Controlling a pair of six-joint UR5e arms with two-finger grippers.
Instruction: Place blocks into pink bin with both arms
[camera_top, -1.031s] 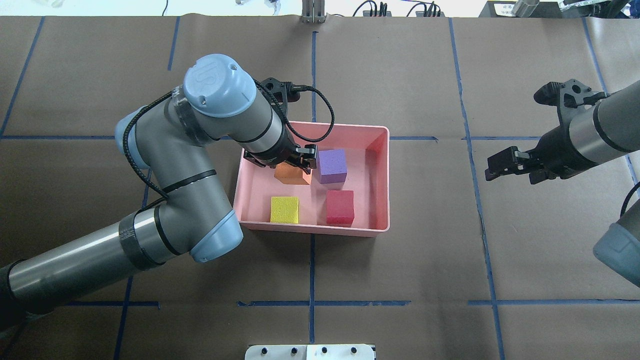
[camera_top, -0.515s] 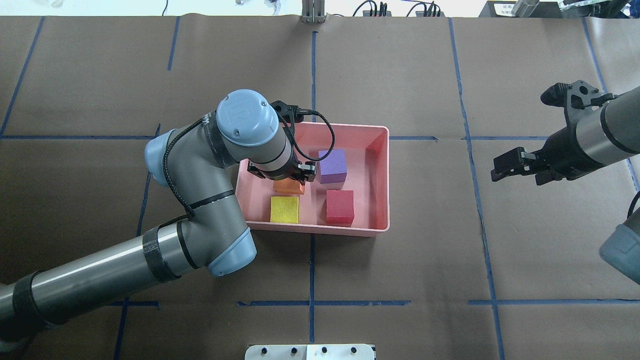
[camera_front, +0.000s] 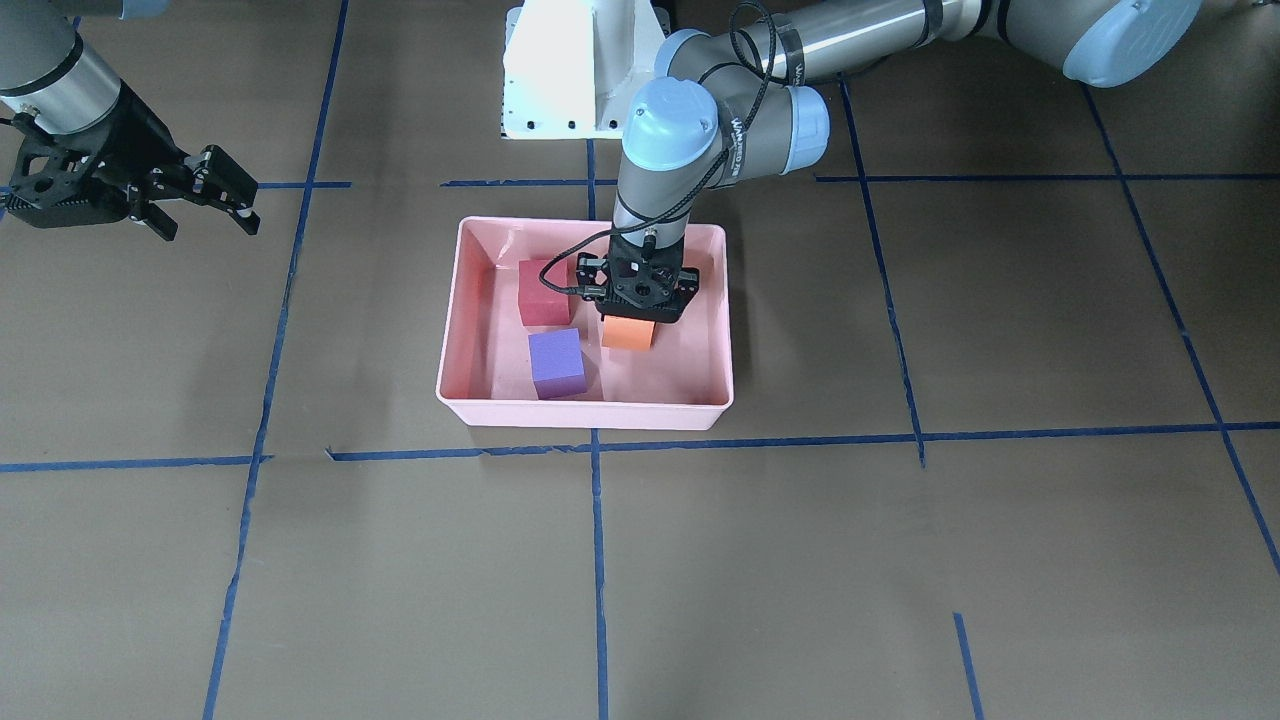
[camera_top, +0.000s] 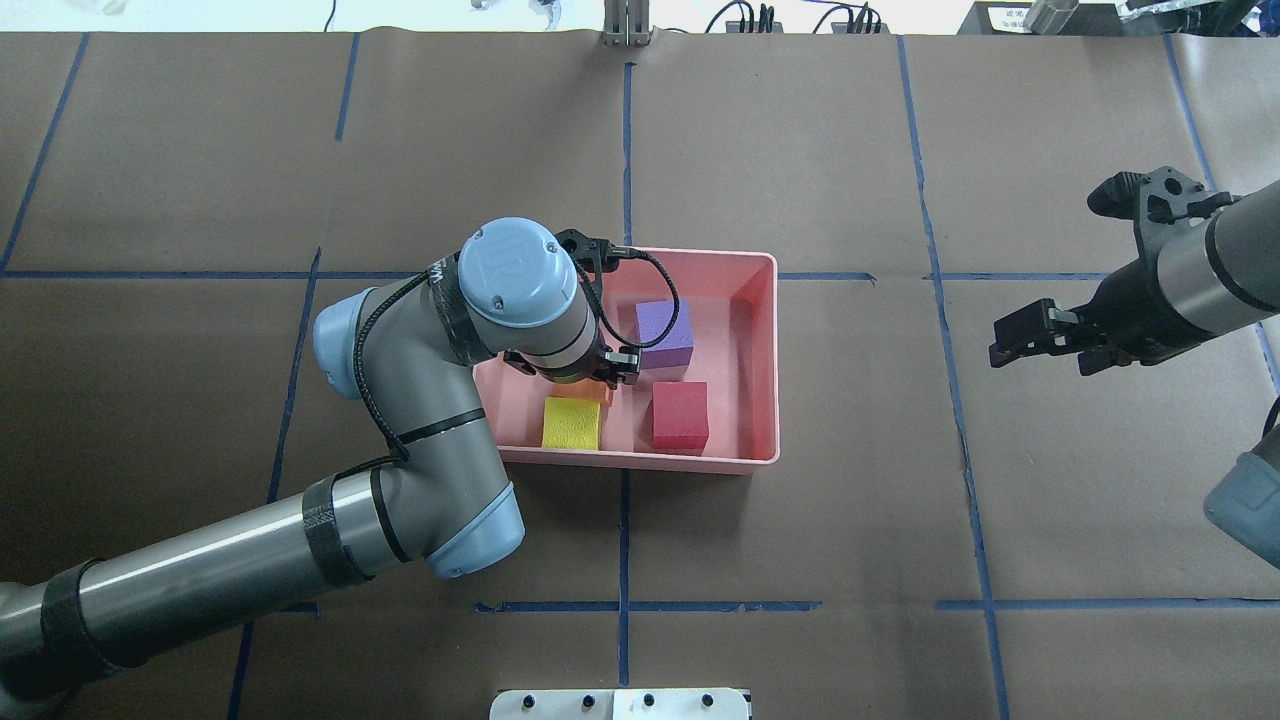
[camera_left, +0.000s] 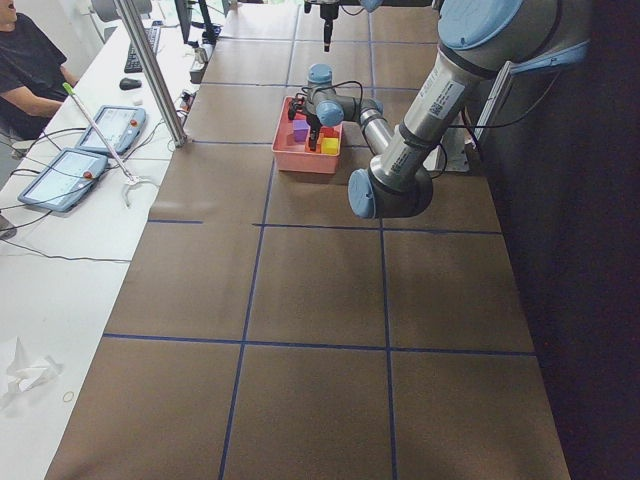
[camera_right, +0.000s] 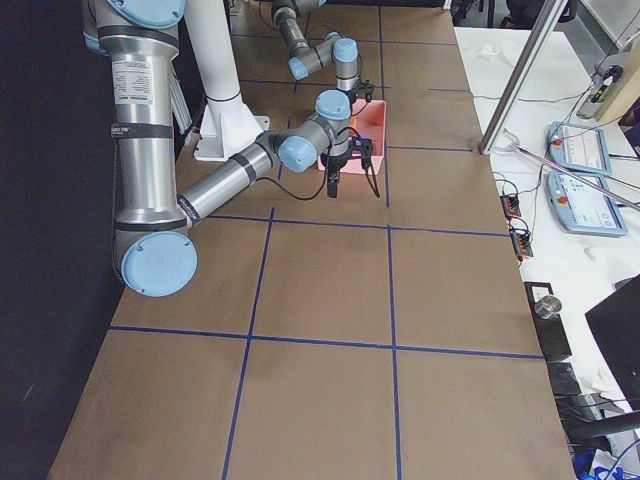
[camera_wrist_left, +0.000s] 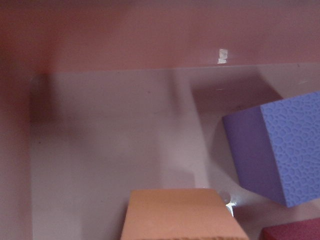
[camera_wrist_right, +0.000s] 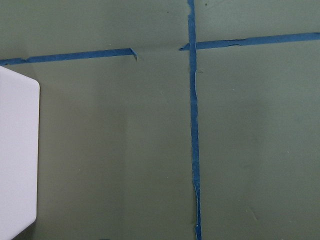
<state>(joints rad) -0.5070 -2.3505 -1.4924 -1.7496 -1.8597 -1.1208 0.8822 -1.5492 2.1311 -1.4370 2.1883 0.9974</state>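
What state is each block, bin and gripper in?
pink bin: upright, holds four blocks
orange block: gripped, inside bin
purple block: loose in bin
red block: loose in bin
yellow block: loose in bin
left gripper: shut on orange block
right gripper: open, empty, away from bin

Left arm (camera_top: 250, 560): extended from the near left corner of the overhead view and folded sharply at the elbow. The wrist is turned straight down. Left gripper (camera_front: 636, 305): pointed vertically at the table. It is judged from the front and wrist views to be closed on the orange block (camera_front: 628, 336), though the fingers are largely hidden beneath the gripper body.

Right arm (camera_top: 1200, 270): held well out to the right side and raised off the table. Right gripper (camera_front: 210, 225): pointed almost straight down at the table, jaws spread apart.
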